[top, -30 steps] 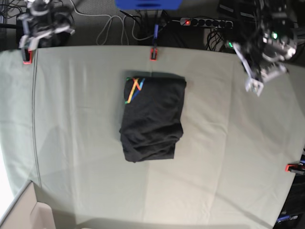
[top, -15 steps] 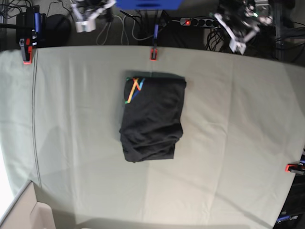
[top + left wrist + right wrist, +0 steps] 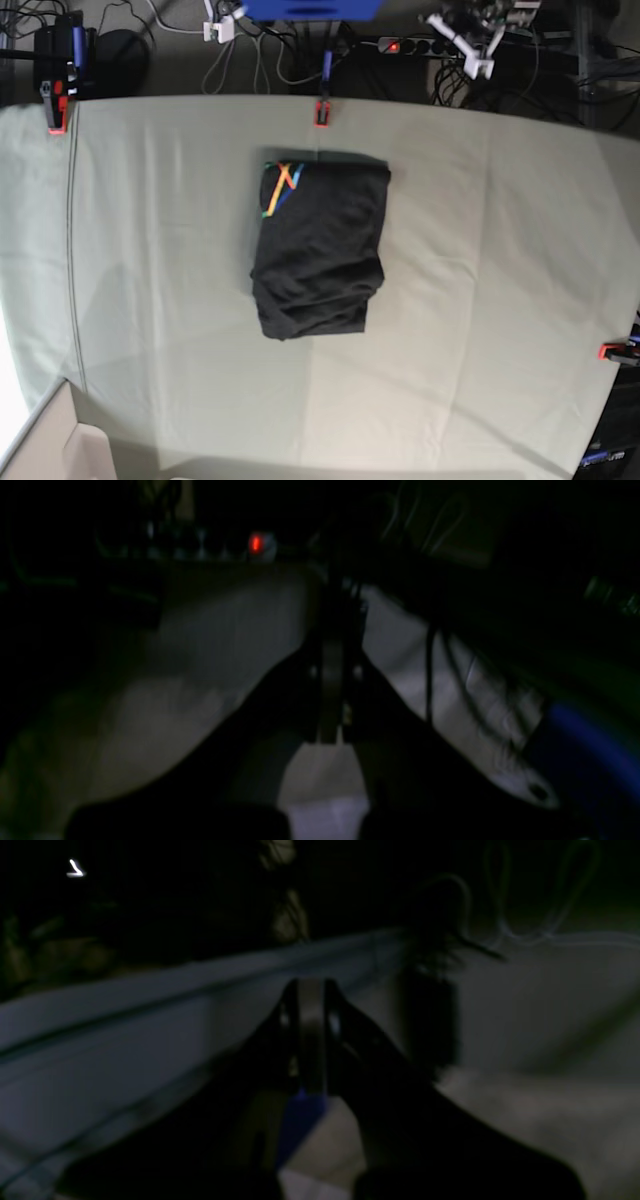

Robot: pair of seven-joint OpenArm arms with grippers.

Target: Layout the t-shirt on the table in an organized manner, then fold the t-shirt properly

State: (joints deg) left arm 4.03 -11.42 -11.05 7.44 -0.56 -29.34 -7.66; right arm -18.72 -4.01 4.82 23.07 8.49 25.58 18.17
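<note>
Charcoal t-shirt (image 3: 320, 245) folded into compact rectangle mid-surface (image 3: 500, 300), well forward of both end effectors. Left end effector (image 3: 478, 55) and right end effector (image 3: 222, 25) closed tight, empty, beyond far edge.

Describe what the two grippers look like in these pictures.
In the base view the left gripper is pale grey-white plastic with angular jaws, set among dark cables. The right gripper is also whitish, only partly in view. Both wrist views are very dark: each shows black, tapering jaws pressed together around a narrow grey strip.
</note>
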